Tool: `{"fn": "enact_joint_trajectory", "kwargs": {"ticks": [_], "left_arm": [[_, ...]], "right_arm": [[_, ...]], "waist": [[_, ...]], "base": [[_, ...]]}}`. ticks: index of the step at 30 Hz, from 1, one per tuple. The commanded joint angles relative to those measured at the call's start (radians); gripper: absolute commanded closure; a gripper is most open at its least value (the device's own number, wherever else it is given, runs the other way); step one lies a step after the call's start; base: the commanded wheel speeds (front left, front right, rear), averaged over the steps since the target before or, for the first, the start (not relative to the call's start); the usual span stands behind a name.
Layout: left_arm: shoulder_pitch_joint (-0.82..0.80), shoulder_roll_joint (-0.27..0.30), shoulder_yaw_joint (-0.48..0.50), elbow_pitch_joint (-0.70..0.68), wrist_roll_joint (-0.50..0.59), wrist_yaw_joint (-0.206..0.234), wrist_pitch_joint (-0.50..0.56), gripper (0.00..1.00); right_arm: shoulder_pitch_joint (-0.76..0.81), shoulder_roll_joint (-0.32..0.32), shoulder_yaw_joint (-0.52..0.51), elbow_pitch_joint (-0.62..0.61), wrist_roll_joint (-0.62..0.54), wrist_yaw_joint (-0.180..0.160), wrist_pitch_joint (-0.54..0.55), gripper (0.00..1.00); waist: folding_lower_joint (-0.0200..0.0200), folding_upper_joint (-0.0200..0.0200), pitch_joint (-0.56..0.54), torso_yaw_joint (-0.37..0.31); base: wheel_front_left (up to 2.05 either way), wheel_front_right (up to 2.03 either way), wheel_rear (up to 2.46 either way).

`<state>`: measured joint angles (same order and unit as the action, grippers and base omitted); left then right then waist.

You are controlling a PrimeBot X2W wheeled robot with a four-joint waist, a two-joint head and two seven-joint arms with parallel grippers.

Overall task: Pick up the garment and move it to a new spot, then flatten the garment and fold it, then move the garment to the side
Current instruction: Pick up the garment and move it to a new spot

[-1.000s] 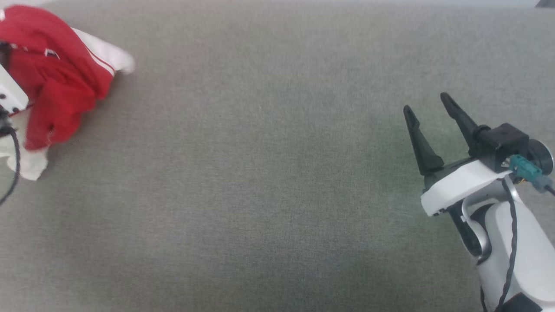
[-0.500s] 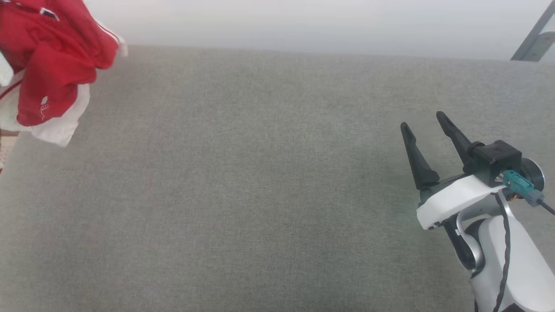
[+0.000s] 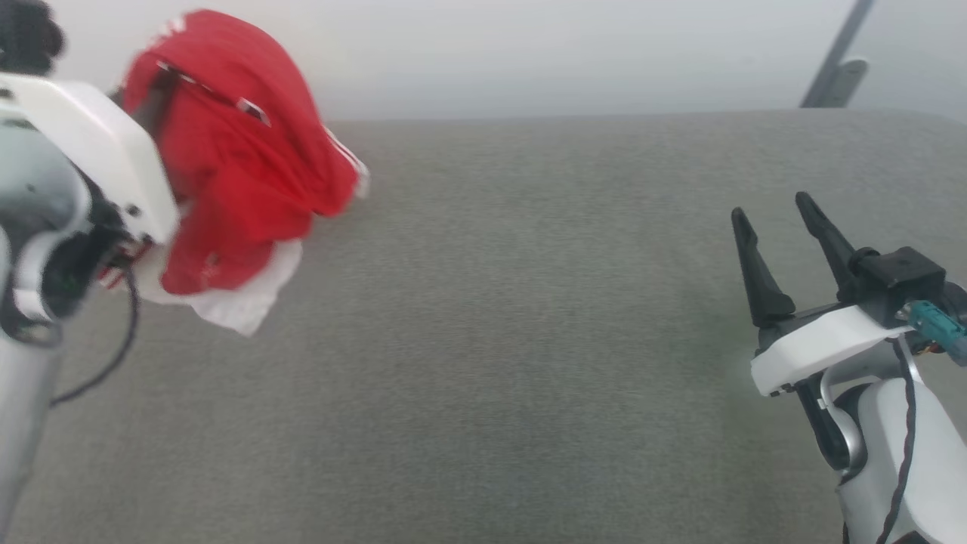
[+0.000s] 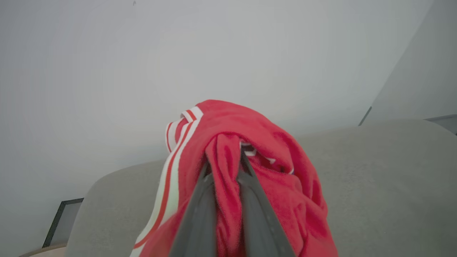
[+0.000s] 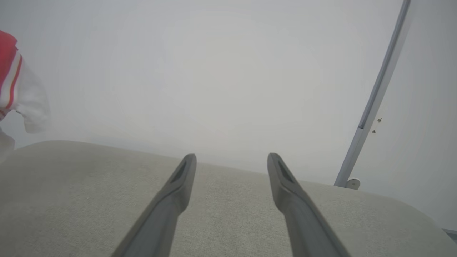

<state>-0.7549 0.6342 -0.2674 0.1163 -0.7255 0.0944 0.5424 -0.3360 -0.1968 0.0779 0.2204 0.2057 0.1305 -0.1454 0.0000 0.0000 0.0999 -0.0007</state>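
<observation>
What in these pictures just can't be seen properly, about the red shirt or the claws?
Any print on the garment: bunched folds hide it, head view and left wrist view.
The tips of the left gripper: buried in red fabric, left wrist view.
The garment in the right wrist view: cut off by the left edge.

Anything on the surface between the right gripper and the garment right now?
Nothing. In the head view, a bare stretch of grey upholstery separates the open right gripper from the garment.

The left fingers [image 4: 198, 221] clamp a fold of the garment [image 4: 282, 171].
</observation>
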Motion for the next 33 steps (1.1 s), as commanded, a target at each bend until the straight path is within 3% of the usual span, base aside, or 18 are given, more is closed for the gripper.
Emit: {"fn": "enact_joint_trajectory", "kwargs": {"ticks": [1,8,15,22,33], "left_arm": [[0.026,-0.006,-0.005,-0.045,0.005,0.019,0.016,1.00],[0.110,-0.024,-0.042,-0.210,0.006,0.088,0.080,1.00],[0.190,-0.061,-0.110,-0.254,0.020,0.129,0.117,1.00],[0.279,-0.126,-0.197,-0.145,0.002,0.144,0.145,1.00],[0.331,-0.198,-0.259,0.147,-0.019,0.096,0.100,1.00]], "right_arm": [[0.007,0.003,-0.008,-0.007,-0.004,0.000,-0.007,0.00],[0.013,0.010,-0.053,-0.008,-0.011,0.000,-0.018,0.00],[0.025,0.026,-0.099,0.019,-0.021,0.000,-0.046,0.00],[0.026,0.066,-0.113,0.063,-0.024,0.000,-0.075,0.00],[0.024,0.092,-0.101,0.110,-0.031,0.000,-0.098,0.00]], "waist": [[0.0000,0.0000,-0.002,-0.033],[0.0000,0.0000,0.014,-0.129],[0.0000,0.0000,0.040,-0.208],[0.0000,0.0000,0.067,-0.264],[0.0000,0.0000,0.076,-0.282]], "base": [[0.00,0.00,0.00],[0.00,0.00,0.00],[0.00,0.00,0.00],[0.00,0.00,0.00],[0.00,0.00,0.00]]}}
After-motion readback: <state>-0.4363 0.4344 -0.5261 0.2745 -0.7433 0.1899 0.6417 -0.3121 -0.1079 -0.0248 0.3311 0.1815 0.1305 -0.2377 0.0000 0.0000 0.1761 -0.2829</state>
